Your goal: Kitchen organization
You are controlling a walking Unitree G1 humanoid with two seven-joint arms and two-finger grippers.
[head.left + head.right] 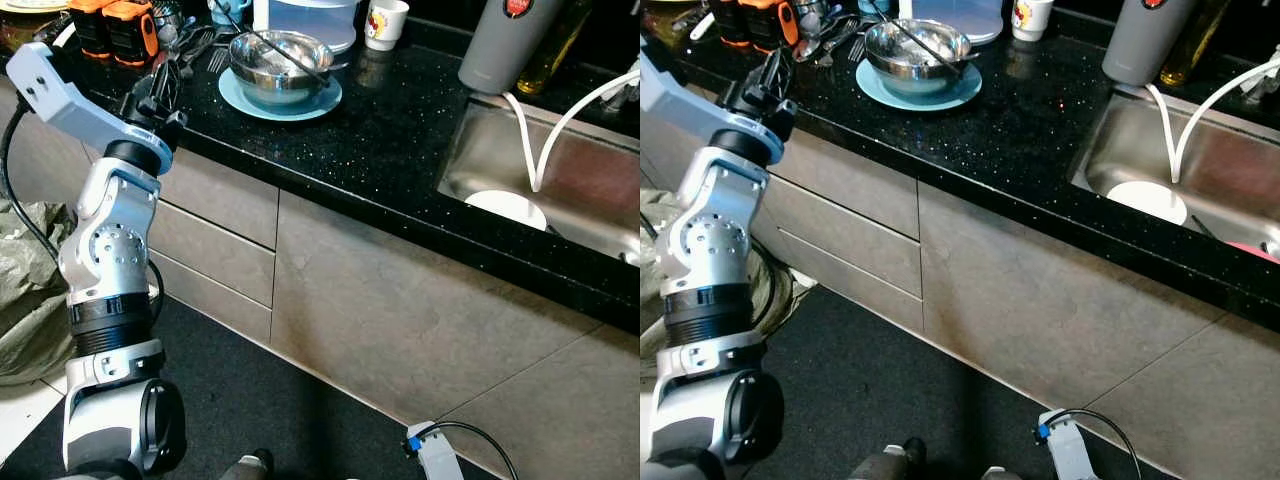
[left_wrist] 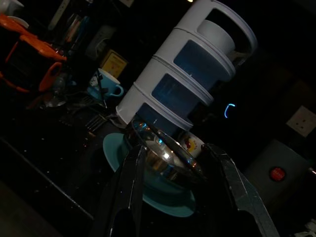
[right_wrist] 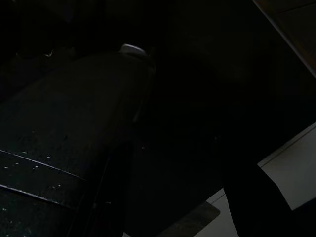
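Left wrist view: left gripper [image 2: 180, 190], fingers apart, faces steel bowl [image 2: 165, 158] before white stacked container [image 2: 185, 74].

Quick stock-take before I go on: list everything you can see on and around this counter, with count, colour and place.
Countertop: one, black speckled, above grey drawers.
Steel bowl: one, silver, on the plate, utensils resting in it.
Plate: one, light blue, under the bowl.
Forks: several, silver, left of the bowl.
Stacked container: one, white and blue, behind the bowl.
Mug: one, white with print, near the counter's back.
Cup: one, blue, behind the forks.
Orange tools: two, orange and black, far left.
Sink: one, steel, right, white plate inside.
Flask: one, grey, beside the sink.
Left gripper: jaws open, facing the bowl.
Right arm: hangs low.
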